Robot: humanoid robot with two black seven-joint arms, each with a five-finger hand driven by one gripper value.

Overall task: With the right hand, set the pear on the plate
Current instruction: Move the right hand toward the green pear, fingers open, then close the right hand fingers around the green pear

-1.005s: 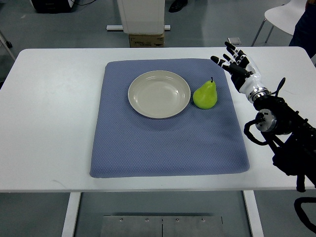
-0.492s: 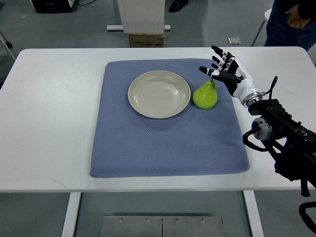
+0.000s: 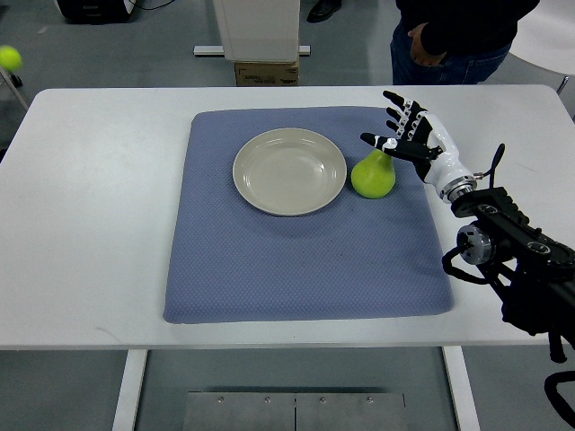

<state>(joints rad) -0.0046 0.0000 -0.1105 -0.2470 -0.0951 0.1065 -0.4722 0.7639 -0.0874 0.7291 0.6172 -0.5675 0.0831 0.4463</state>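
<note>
A green pear (image 3: 372, 176) stands upright on the blue mat (image 3: 305, 260), just right of the empty cream plate (image 3: 289, 171) and almost touching its rim. My right hand (image 3: 402, 135) comes in from the right edge and hovers at the pear's upper right, fingers spread and empty. Its thumb reaches over the pear's stem. The left arm is out of view.
The mat lies on a white table (image 3: 90, 206). A person in dark clothes (image 3: 454, 36) stands behind the table's far right edge. A white pedestal and a cardboard box (image 3: 266, 70) stand behind the far edge. A small green ball (image 3: 10, 57) shows at the far left.
My right hand has moved left toward the pear, from the mat's far right corner to just over the pear's top. A person has moved left behind the table. The pear has not moved.
</note>
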